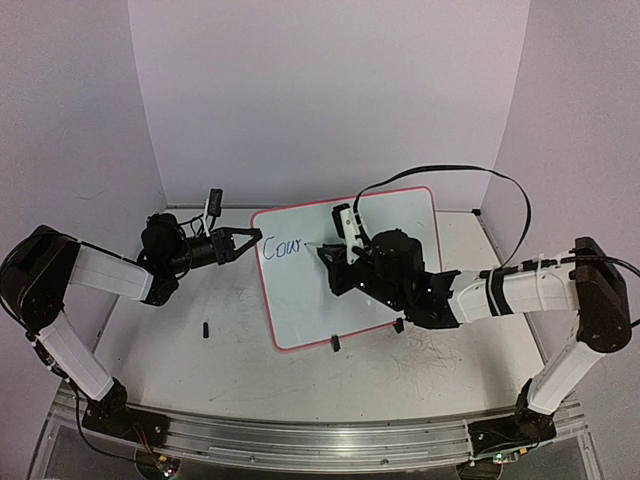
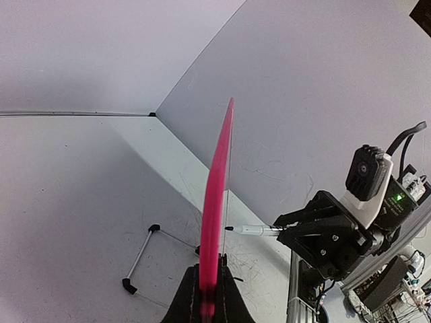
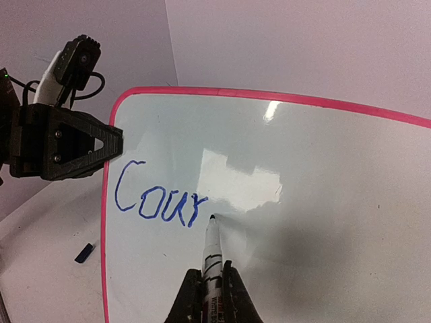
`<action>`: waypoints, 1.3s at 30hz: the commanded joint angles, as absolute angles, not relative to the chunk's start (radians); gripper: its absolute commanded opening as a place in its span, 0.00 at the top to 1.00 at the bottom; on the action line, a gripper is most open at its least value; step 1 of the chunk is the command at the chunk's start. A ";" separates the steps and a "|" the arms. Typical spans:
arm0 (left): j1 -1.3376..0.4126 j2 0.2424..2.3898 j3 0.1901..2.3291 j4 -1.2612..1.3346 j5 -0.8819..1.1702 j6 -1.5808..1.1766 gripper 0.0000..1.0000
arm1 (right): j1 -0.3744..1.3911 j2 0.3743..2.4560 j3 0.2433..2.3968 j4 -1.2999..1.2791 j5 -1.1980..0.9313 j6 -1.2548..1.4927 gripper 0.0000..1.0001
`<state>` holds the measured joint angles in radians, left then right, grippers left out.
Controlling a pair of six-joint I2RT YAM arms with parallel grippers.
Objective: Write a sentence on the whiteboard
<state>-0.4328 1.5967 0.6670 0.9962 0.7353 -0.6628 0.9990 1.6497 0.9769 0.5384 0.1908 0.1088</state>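
The whiteboard [image 1: 300, 300], glossy white with a pink rim, stands tilted on the table. In the left wrist view it is edge-on as a pink strip [image 2: 217, 202]. My left gripper [image 1: 255, 238] [image 2: 209, 296] is shut on the whiteboard's left edge. A white marker [image 3: 213, 249] [image 2: 252, 230] sits in my shut right gripper [image 1: 335, 262] [image 3: 210, 286]. Its dark tip meets the board just right of the blue letters "Cour" [image 3: 158, 198] [image 1: 282, 248], the sentence as it stands.
A small dark cap [image 1: 205, 328] [image 3: 83, 252] lies on the scuffed tabletop left of the board. Two black clip feet [image 1: 335, 345] [image 1: 398, 325] hold the board's near edge. A wire stand [image 2: 141, 259] shows behind it. White walls enclose the back and both sides.
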 commanded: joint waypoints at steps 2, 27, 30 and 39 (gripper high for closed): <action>-0.442 1.590 0.663 1.005 0.761 -0.683 1.00 | 0.990 1.625 0.971 0.591 0.180 0.127 1.00; -0.442 1.600 0.675 1.005 0.767 -0.684 1.00 | 0.989 1.658 1.008 0.591 0.205 0.104 1.00; -0.442 1.602 0.674 1.005 0.767 -0.684 1.00 | 0.989 1.660 1.009 0.589 0.196 0.103 1.00; -0.442 1.599 0.677 1.004 0.767 -0.686 1.00 | 0.989 1.663 1.012 0.573 0.162 0.106 1.00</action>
<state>-0.4328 1.5967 0.6670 0.9963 0.7387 -0.6628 0.9928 1.6525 0.9726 0.5593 0.1865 0.1085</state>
